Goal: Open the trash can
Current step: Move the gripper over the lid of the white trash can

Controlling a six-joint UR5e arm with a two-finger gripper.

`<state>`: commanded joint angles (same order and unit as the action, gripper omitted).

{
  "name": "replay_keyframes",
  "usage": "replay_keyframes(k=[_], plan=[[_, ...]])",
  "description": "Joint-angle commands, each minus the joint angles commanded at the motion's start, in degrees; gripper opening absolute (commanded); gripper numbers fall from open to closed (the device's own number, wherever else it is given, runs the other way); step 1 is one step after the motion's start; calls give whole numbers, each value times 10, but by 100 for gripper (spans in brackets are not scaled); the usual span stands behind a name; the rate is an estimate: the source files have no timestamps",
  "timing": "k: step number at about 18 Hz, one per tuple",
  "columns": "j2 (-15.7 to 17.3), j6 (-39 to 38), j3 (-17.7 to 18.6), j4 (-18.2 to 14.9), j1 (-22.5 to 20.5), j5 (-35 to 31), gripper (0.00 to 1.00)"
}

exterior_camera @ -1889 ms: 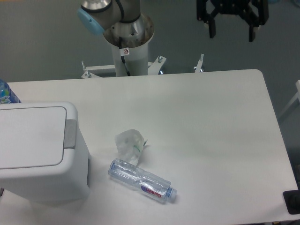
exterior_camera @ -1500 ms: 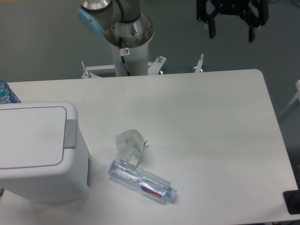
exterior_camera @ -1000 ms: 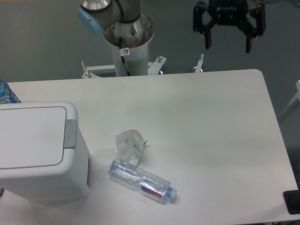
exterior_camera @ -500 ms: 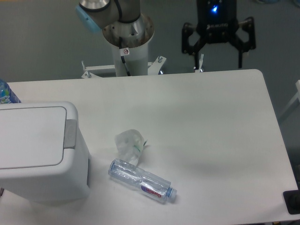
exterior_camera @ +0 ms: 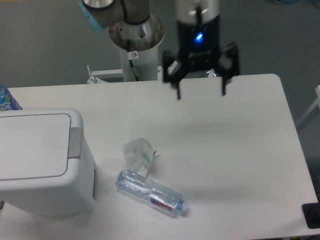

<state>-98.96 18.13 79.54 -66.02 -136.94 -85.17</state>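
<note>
White table (exterior_camera: 240, 150) | trash can (exterior_camera: 40, 160) lid shut, far left of fingers (exterior_camera: 178, 89)

The trash can (exterior_camera: 42, 160) is white, with a grey push tab (exterior_camera: 75, 142) on its lid. The table (exterior_camera: 225, 150) is white too. The claw (exterior_camera: 201, 93) is black, with a small blue light above it. The plastic bottle (exterior_camera: 150, 192) is see-through, with a blue cap and a red and blue label. The crumpled wrapper (exterior_camera: 137, 154) is see-through and whitish.

The surface (exterior_camera: 225, 140) is viewed from one fixed camera, placed high above its near edge, angled downward toward the arm's base (exterior_camera: 136, 42).
</note>
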Motion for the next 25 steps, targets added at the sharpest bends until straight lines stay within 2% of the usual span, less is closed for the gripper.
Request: replay_keyframes(k=[3, 9, 25], plan=[[-13, -69, 1, 31, 30, 4, 100], [-24, -145, 5, 34, 44, 34, 100], [-22, -149, 32, 34, 92, 37, 100]])
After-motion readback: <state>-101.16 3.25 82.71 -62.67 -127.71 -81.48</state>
